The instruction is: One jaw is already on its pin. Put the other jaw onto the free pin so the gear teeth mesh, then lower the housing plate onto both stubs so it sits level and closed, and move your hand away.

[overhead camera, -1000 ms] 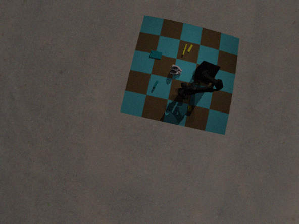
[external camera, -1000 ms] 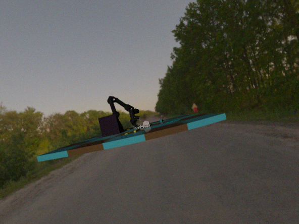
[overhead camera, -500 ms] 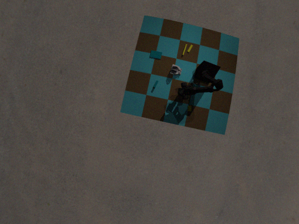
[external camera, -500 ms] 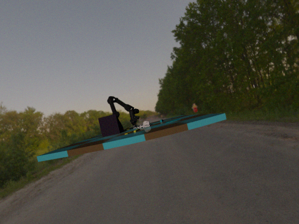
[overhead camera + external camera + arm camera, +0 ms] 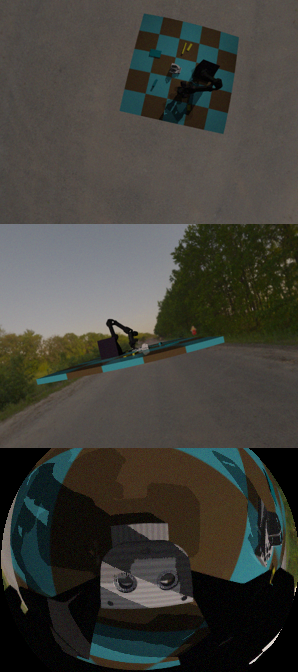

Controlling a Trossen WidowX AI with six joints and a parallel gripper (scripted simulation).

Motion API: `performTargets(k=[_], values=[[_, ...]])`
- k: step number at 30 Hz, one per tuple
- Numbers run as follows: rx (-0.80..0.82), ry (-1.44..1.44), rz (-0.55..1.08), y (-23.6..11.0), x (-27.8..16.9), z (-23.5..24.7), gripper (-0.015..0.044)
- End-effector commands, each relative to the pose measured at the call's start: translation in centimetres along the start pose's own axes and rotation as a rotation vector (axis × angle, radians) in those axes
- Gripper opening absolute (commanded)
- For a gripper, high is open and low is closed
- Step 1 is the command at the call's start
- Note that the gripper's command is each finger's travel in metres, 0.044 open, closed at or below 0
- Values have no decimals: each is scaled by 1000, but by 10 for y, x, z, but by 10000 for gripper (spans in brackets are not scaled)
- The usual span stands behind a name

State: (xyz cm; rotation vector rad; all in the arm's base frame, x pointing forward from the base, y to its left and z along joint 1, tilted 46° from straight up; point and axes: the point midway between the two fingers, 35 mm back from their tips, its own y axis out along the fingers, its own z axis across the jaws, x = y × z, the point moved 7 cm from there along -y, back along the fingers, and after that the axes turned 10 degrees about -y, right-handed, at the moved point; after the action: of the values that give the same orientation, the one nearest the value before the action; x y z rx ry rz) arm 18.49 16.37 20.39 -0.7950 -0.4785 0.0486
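Note:
The grey housing plate (image 5: pixel 147 598) shows in the wrist view, with two round holes side by side and a narrower tab at its far edge. My gripper (image 5: pixel 182 91) (image 5: pixel 133 347) (image 5: pixel 145 579) is shut on it, one dark finger at each side. Whether the plate touches the table is not clear. The white and grey mechanism (image 5: pixel 175 68) (image 5: pixel 144 346) (image 5: pixel 266 545) stands apart from the plate, up and left of my gripper in the top view and at the right edge of the wrist view. Its jaws, pins and gear teeth are too small and dark to tell apart.
A teal block (image 5: pixel 155 53) and a thin teal bar (image 5: pixel 154 85) lie left of the mechanism. Two yellow bars (image 5: pixel 184 48) (image 5: pixel 189 47) lie above it. A yellow block (image 5: pixel 189 107) lies below the arm. A dark box (image 5: pixel 206 70) (image 5: pixel 108 347) stands by the arm's base.

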Motion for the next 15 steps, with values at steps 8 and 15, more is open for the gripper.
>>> performTargets(k=[8,15], values=[[-1,-7,-11,-35,4,0,351],[-1,-5,-12,-57,2,1,351]])
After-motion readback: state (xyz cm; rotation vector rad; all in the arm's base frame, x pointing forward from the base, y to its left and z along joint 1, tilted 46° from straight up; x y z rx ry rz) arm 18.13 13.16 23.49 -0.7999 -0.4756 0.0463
